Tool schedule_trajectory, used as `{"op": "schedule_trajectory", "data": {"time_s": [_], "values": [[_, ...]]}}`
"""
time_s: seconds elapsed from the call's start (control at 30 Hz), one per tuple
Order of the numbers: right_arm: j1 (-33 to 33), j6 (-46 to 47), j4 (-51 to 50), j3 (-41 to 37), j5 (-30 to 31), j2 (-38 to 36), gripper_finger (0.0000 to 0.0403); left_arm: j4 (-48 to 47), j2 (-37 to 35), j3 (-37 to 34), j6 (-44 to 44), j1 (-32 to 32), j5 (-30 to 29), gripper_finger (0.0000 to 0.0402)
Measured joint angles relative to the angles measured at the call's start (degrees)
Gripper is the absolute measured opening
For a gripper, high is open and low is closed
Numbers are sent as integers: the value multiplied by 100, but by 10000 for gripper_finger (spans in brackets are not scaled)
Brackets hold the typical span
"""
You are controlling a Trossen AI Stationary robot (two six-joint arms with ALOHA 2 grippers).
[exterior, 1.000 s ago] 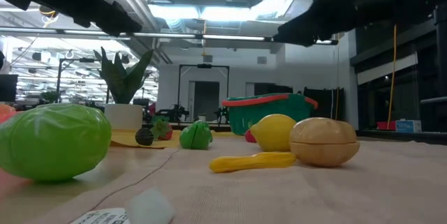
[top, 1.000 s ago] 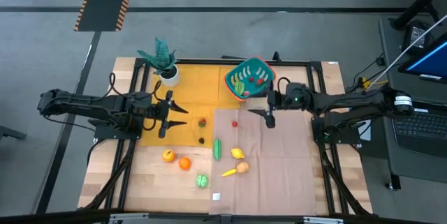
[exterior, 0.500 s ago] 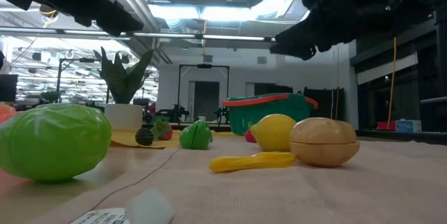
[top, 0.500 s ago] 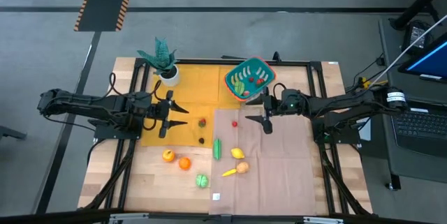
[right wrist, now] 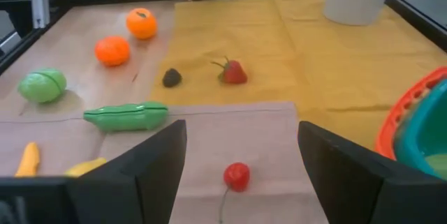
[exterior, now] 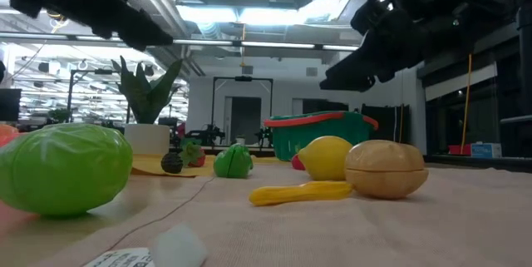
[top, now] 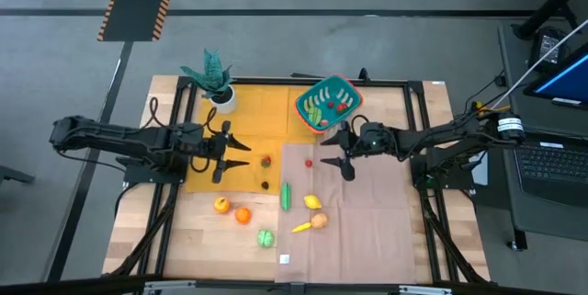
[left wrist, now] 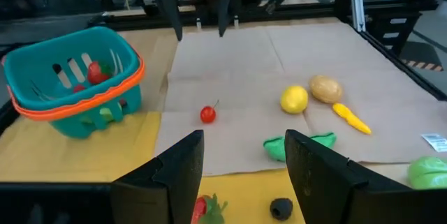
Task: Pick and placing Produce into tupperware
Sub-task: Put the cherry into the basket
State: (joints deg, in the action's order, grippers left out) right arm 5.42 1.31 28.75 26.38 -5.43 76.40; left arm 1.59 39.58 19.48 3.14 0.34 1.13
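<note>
The teal tupperware (top: 328,102) with its orange-red rim stands at the table's far middle, a few produce pieces inside it. A red cherry (right wrist: 236,176) lies on the brown paper. My right gripper (top: 334,164) hangs open just right of the cherry and above it; in the right wrist view (right wrist: 242,130) the cherry shows between the fingers, untouched. My left gripper (top: 241,153) hovers open over the yellow mat, left of a strawberry (top: 265,160). A green pod (top: 286,195), a lemon (top: 312,201) and a potato (top: 320,221) rest on the table nearer the front.
A teal plant in a white pot (top: 219,93) stands at the far left of the mat. A dark berry (top: 265,183), two oranges (top: 231,209), a green cabbage (top: 265,237) and a yellow piece (top: 301,227) lie near the front. Bare brown paper (top: 377,221) stretches to the right.
My right gripper has sunk and gone toward the table's left, closer to the cherry, rolling slightly; its fingers stay open. No produce has moved.
</note>
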Motion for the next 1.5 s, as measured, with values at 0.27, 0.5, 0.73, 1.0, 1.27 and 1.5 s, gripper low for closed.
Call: {"op": "schedule_trajectory", "data": {"time_s": [0.27, 0.5, 0.73, 1.0, 1.27, 1.5], "values": [[-304, -94, -438, 115, 335, 44, 268, 1246, 454, -683, -157, 0, -55, 192], [-698, -1, -543, 122, 927, 275, 250, 1348, 473, -696, -157, 0, -57, 192], [-867, 134, -512, 205, 1250, 879, 242, 1346, 474, -696, -158, 0, -61, 192], [-869, 151, -492, 580, 1268, 1789, 242, 1341, 474, -696, -155, 0, -63, 192], [-867, 125, -522, 795, 1275, 2186, 242, 1330, 474, -696, -155, 0, -63, 192], [-860, 143, -851, 797, 1420, 2186, 241, 1328, 474, -696, -153, 0, -61, 192]]}}
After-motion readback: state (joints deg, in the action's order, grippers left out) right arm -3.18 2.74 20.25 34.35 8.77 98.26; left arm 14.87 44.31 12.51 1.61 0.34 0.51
